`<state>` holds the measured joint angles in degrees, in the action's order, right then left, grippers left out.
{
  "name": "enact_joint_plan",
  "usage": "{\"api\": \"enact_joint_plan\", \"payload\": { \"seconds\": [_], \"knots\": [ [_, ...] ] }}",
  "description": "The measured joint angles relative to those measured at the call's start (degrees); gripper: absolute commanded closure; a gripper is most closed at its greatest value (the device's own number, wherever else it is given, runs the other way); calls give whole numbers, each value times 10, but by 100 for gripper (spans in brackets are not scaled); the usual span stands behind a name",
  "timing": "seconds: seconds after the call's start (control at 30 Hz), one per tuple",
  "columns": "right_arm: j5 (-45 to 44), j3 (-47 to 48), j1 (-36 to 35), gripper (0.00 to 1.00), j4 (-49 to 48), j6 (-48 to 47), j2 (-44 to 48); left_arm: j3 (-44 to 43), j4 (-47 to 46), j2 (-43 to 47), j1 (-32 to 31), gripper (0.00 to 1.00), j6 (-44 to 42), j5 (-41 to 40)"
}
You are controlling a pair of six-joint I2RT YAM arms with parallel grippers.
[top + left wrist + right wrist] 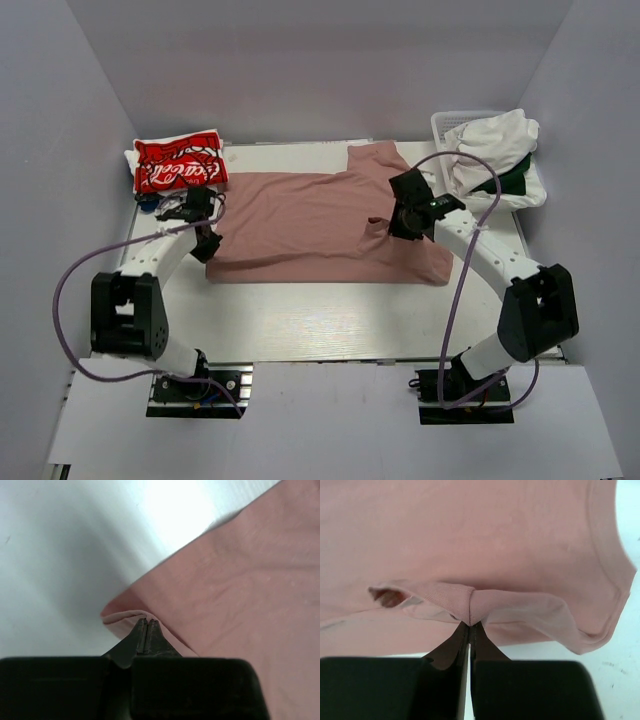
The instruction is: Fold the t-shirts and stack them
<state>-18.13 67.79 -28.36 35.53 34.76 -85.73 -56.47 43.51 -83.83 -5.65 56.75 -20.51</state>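
The dusty-pink t-shirt [320,225] lies flat on the table [330,320]. Its long axis runs from the left hand [205,242] at a hem corner to the right hand [405,226] beside the neck opening, and one sleeve points away beyond the right hand. Both hands are closed, each pinching a fold of the pink cloth at its fingertips, which only the wrist views show clearly. Only the top view shows the red t-shirt [180,165] just beyond the left hand and the white and dark green t-shirts [495,145] heaped over the basket [455,122] beyond the right hand.
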Motion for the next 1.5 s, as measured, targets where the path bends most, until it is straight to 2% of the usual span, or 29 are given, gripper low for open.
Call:
{"api": "enact_joint_plan", "payload": {
  "seconds": [0.27,0.33,0.37,0.4,0.43,0.47,0.57,0.7,0.9,1.1,1.3,1.5],
  "knots": [
    [-10,73,40,100,-47,-56,-89,-98,-13,-121,23,100,-21,2],
    [-12,96,48,98,-57,-72,-124,-118,-14,-141,28,65,-30,3],
    [-12,105,52,78,-59,-79,-141,-129,-15,-151,30,46,-37,5],
    [-10,118,56,37,-59,-85,-159,-141,-15,-162,33,14,-44,8],
    [-8,136,60,17,-56,-94,-181,-152,-17,-171,35,3,-46,11],
    [-6,154,63,10,-55,-104,-201,-163,-19,-179,37,0,-52,13],
    [4,202,70,10,-55,-126,-251,-183,-22,-190,40,0,-58,19],
    [19,188,70,10,-63,-133,-244,-184,-21,-181,40,0,-69,28],
    [39,23,70,10,-102,-127,-130,-138,-75,-151,35,0,-120,105],
    [38,-51,79,10,-153,-118,-117,-100,-128,-178,23,0,-149,189],
    [28,-134,85,10,-196,-103,-108,-28,-200,-154,22,0,-156,208],
    [34,-265,83,10,-226,-52,16,73,-241,-73,22,0,-150,212]
  ]
}}
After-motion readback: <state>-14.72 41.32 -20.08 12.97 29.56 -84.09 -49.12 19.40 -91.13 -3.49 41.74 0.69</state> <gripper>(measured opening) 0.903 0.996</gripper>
